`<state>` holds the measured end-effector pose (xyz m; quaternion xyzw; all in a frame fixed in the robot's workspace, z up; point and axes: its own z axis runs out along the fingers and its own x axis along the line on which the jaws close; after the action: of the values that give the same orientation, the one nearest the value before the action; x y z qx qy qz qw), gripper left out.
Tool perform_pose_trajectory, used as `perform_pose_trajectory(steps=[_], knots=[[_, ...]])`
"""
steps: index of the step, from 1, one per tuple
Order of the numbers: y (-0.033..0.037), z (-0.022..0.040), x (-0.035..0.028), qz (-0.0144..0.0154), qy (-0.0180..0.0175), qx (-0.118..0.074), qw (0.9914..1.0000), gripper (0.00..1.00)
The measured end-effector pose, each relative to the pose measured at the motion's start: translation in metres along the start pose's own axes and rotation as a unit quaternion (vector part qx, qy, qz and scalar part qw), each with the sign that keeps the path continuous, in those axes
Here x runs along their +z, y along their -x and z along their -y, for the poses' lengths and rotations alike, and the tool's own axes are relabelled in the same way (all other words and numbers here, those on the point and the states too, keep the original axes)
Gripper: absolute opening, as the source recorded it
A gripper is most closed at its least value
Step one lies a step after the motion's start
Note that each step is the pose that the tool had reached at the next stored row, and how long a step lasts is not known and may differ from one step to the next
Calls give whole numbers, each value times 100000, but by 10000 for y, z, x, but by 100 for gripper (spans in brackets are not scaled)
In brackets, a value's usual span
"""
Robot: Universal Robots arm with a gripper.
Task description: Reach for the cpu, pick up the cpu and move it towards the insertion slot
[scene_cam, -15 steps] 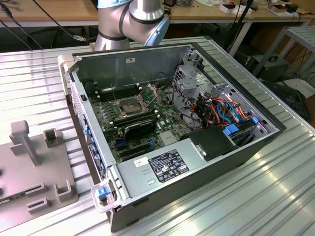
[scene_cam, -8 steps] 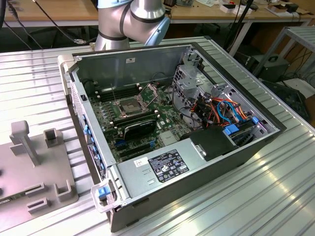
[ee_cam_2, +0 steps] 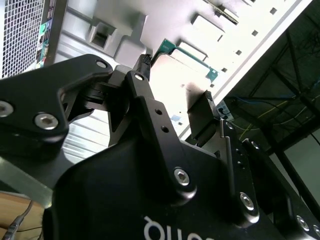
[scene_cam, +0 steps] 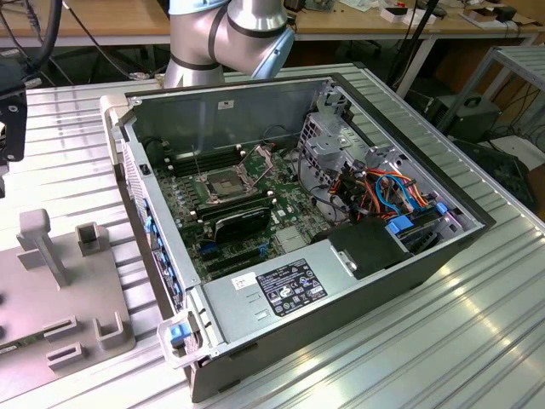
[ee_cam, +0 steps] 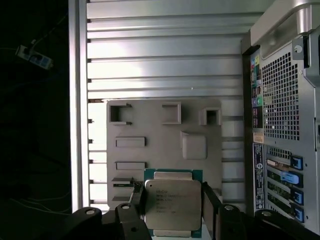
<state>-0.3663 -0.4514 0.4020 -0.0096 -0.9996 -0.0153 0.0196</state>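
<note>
The cpu [ee_cam: 172, 204], a flat silvery square on a green edge, sits between my gripper's [ee_cam: 173, 200] two black fingers [ee_cam: 137, 199], which are shut on its opposite sides. It hangs well above the grey fixture plate [ee_cam: 150, 165]. In the second wrist view the cpu [ee_cam_2: 182, 67] shows again, clamped in the gripper [ee_cam_2: 176, 80]. The insertion slot [scene_cam: 220, 183], a square socket with a shiny metal frame and raised lever, lies on the motherboard inside the open computer case [scene_cam: 400, 281], toward the exterior view's right of the fixture.
The grey fixture [scene_cam: 60, 290] with upright posts stands on the ribbed aluminium table [scene_cam: 477, 341] beside the case. The case's back wall [ee_cam: 280, 100] rises beside the fixture. A black heatsink block [scene_cam: 243, 220], a power supply [scene_cam: 281, 290] and a bundle of cables [scene_cam: 383, 192] crowd the case.
</note>
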Motion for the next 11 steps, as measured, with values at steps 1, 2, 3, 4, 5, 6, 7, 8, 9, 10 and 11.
perform_pose_trajectory(steps=[1,2,3,4,5,6,7,8,9,10,11], knots=[[11,0,0,1,0,-1,100000,55],[26,0,0,5,5,-4,100000,55],[42,-1,-1,8,3,-3,100000,55],[54,-1,-2,-2,1,-1,100000,55],[76,-1,-2,6,3,-3,100000,55],[100,-2,-3,4,2,-1,100000,55],[115,-2,-4,3,1,-2,100000,55],[130,-2,-4,4,1,-3,100000,55],[147,-3,-5,2,1,1,100000,55],[159,-3,-6,1,2,-4,100000,55],[178,-4,-6,0,0,-2,100000,55]])
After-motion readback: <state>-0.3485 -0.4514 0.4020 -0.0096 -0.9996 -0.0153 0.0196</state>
